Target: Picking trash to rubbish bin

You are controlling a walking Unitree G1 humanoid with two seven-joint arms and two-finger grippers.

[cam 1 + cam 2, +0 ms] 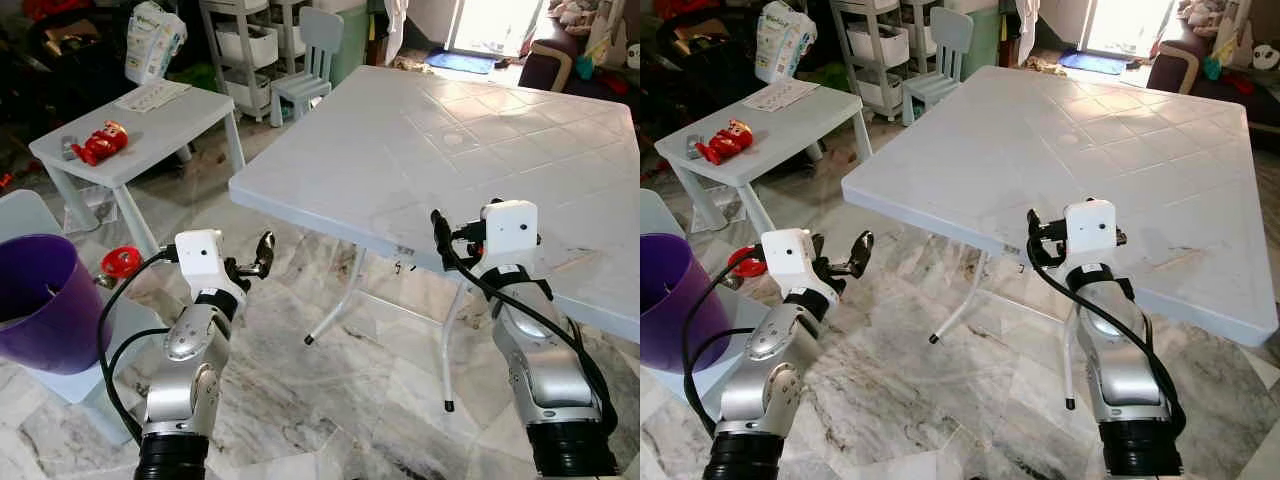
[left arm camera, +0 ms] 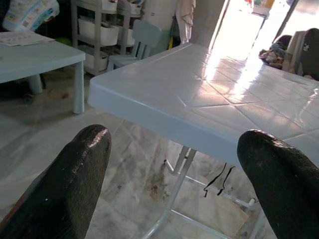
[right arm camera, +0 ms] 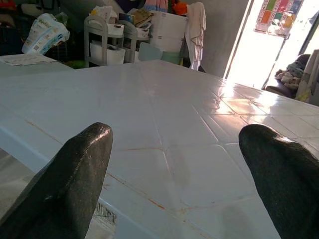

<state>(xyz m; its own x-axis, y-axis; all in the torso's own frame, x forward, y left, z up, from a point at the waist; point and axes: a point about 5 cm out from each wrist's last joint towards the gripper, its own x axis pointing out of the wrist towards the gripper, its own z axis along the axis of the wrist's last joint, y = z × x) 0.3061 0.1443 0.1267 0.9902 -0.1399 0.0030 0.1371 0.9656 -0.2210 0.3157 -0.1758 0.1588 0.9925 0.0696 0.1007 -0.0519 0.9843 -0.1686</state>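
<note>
A purple rubbish bin (image 1: pixel 40 300) stands at my far left, on a pale blue stool. A crumpled red wrapper (image 1: pixel 100 142) lies on the small white table (image 1: pixel 170 125) behind it. On the floor between bin and small table sits a round red item (image 1: pixel 122 263). My left gripper (image 1: pixel 255 262) is held up over the marble floor, short of the big white table's (image 1: pixel 450 130) near corner; its black fingers (image 2: pixel 75 174) are open and empty. Over that table's near edge my right gripper (image 1: pixel 445 235) hovers, fingers (image 3: pixel 75 174) open and empty.
The big table's thin metal legs (image 1: pixel 340 300) stand just ahead of me. A pale blue-grey child's chair (image 1: pixel 310 60), a storage rack (image 1: pixel 245 45), a white pack (image 1: pixel 155 40) and a paper sheet (image 1: pixel 150 95) lie beyond. A sofa with toys (image 1: pixel 580 50) is at the far right.
</note>
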